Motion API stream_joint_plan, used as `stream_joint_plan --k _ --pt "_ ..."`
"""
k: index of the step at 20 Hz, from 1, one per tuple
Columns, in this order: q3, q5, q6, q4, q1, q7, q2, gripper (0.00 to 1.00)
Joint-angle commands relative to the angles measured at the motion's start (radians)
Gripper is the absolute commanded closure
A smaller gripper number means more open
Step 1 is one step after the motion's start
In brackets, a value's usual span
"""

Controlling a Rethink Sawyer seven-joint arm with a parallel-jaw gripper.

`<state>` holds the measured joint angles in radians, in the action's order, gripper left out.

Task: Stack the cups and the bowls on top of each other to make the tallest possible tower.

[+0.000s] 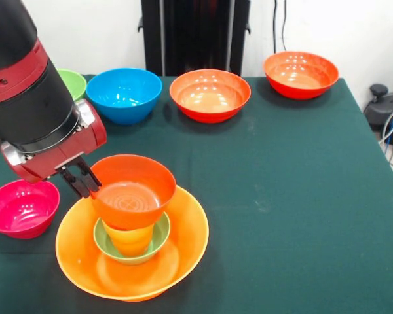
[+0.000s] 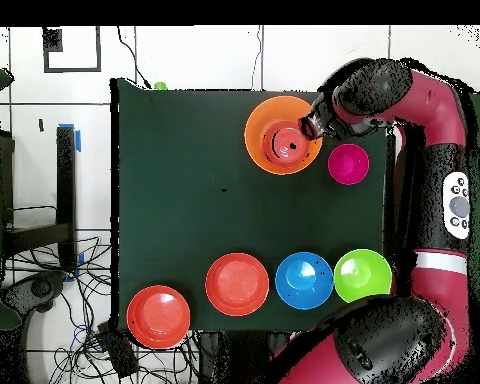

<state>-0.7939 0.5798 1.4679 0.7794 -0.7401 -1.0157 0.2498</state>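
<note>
Orange on orange: the tower (image 1: 132, 245) stands at the table's (image 1: 281, 196) front-left, the gripper (image 1: 84, 181) pinching the top red-orange bowl's (image 1: 133, 188) rim. No readable writing anywhere.

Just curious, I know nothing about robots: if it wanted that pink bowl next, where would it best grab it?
Probably by the rim. The pink bowl sits upright and open, apart from the tower, so its thin edge is exposed. Its round, sloping sides look too wide and slippery to squeeze. The end effector would best come down from above, one finger inside and one outside the rim.
</note>
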Motion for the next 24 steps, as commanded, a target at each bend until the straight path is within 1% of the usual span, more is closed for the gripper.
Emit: stream_joint_plan --k 1,2,7,11,15,21,24 --pt "0.058 0.061 0.014 -0.045 0.055 0.109 0.008 1.0" --pt "0.055 0.065 0.02 -0.063 0.061 0.113 -0.003 1.0" --pt "0.052 0.067 0.02 -0.091 0.059 0.132 -0.033 1.0" --pt "0.056 0.052 0.016 -0.073 0.046 0.129 -0.033 1.0" --pt "0.048 0.045 0.018 -0.091 0.053 0.122 -0.056 1.0" --pt "0.067 0.027 -0.003 -0.017 0.023 0.107 -0.041 1.0" --pt "0.075 0.025 -0.004 -0.002 0.021 0.094 -0.037 1.0"
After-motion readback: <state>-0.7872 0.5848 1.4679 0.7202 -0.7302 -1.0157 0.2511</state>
